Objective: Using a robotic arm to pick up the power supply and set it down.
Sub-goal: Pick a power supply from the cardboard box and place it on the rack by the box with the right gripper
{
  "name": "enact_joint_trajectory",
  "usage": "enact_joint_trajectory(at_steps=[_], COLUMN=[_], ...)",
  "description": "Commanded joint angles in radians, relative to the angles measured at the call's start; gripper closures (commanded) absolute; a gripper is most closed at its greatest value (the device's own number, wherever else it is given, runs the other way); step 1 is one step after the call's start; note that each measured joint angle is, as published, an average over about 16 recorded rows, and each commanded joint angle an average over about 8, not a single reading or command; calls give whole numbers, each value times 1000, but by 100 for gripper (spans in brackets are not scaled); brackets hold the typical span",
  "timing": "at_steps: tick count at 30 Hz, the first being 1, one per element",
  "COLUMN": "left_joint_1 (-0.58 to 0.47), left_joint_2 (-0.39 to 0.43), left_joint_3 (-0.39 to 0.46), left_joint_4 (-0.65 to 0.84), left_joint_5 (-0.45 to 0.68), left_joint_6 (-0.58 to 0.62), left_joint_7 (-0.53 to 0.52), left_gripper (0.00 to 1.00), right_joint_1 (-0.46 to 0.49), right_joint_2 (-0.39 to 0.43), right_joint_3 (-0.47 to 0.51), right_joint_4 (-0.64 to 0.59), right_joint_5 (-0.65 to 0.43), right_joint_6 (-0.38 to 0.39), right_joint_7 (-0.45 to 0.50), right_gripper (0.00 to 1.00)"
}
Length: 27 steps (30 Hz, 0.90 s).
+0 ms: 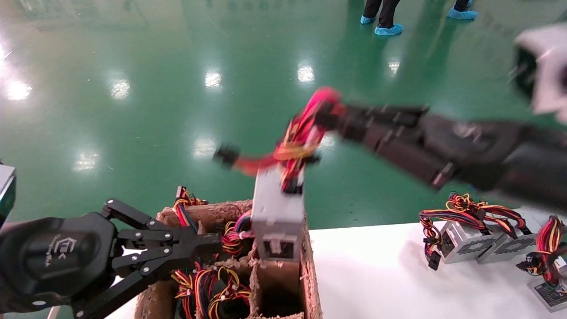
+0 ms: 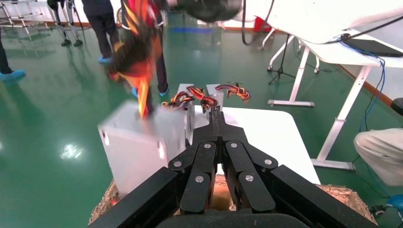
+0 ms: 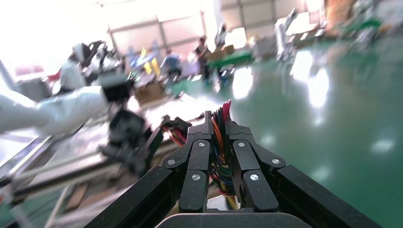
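The power supply (image 1: pixel 277 212), a grey metal box, hangs in the air over the brown divided cardboard box (image 1: pixel 310 274), its lower end just above a far cell. Its red, yellow and black wire bundle (image 1: pixel 301 137) rises to my right gripper (image 1: pixel 330 115), which is shut on the wires. The right wrist view shows the wires (image 3: pixel 219 142) pinched between that gripper's (image 3: pixel 217 124) fingers. This arm carries a pale-grey box (image 1: pixel 545 62) on its forearm. My left gripper (image 1: pixel 217 241) is shut and empty, over the cardboard box. From the left wrist the power supply (image 2: pixel 142 147) appears close beside the left gripper (image 2: pixel 217 111).
Other cells of the cardboard box hold more wire bundles (image 1: pixel 208 288). Several other power supplies (image 1: pixel 469 241) lie on the white table (image 1: pixel 376 274) at the right. Green floor lies beyond, with people standing (image 1: pixel 385 29) far off.
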Motion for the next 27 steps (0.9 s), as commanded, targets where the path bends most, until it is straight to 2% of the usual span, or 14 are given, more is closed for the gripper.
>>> enact_joint_trajectory(at_steps=[1,6,11,21,27], left_joint_1=[0,0,0,0,0], left_joint_2=[0,0,0,0,0], left_joint_3=[0,0,0,0,0], left_joint_4=[0,0,0,0,0], left_joint_5=[0,0,0,0,0], left_joint_6=[0,0,0,0,0], left_joint_7=[0,0,0,0,0], left_gripper=[100,100,100,100,100], right_joint_1=[9,16,-5,-138,-224], right_joint_2=[-3,3,35,135,178], right_joint_3=[19,68,101,88,79], right_joint_4=[-30,-67,-76,-34,-7], right_joint_5=[30,89,107,30,7], right_joint_6=[-3,40,116,303,372], right_joint_7=[-11,-19,-14,49,87], right_gripper=[100,100,100,100,100])
